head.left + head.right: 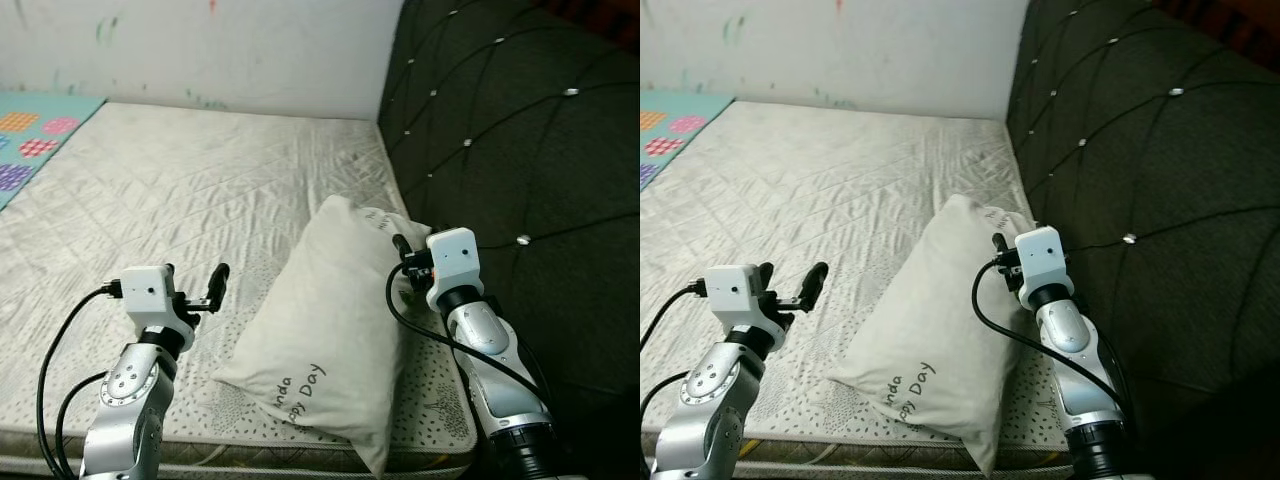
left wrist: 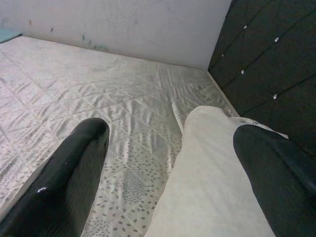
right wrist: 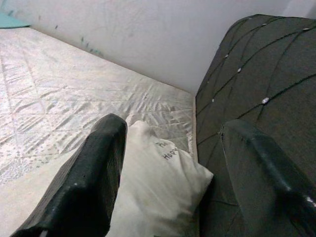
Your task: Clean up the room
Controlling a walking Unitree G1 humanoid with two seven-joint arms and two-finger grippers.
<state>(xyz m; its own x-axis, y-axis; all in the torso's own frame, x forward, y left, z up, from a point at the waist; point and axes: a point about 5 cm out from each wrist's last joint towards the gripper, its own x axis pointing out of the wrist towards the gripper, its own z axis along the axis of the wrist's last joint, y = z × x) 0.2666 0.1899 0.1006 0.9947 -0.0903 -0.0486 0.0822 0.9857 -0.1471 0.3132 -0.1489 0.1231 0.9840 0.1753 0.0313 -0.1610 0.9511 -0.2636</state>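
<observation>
nearest: left tool point(image 1: 197, 288) raised over the front part of the mattress point(image 1: 180, 190), just off the pillow's left edge. its two black fingers point(image 2: 74, 173) spread wide in the left wrist view, nothing between them.

right tool point(image 1: 402, 262) at the pillow's far right side, close to the headboard point(image 1: 520, 150). its fingers point(image 3: 94, 177) also wide apart in the right wrist view, straddling the pillow's upper corner and the gap by the headboard; holding nothing. cannot tell whether it touches the fabric.

pillow point(image 1: 325, 335): pale, with printed lettering, lying slantwise along the right edge of the mattress, near corner reaching the bed's front edge, far corner up against the dark tufted headboard.

farther: bare quilted mattress, no sheet or loose items visible on it. a colourful mat point(image 1: 35, 125) at the far left edge, then a marked white wall point(image 1: 230, 50).

judgement: the pillow looks like the only thing left to put in order here; no grip taken yet, so this step is barely begun. both tools seem poised to take it from either side.
</observation>
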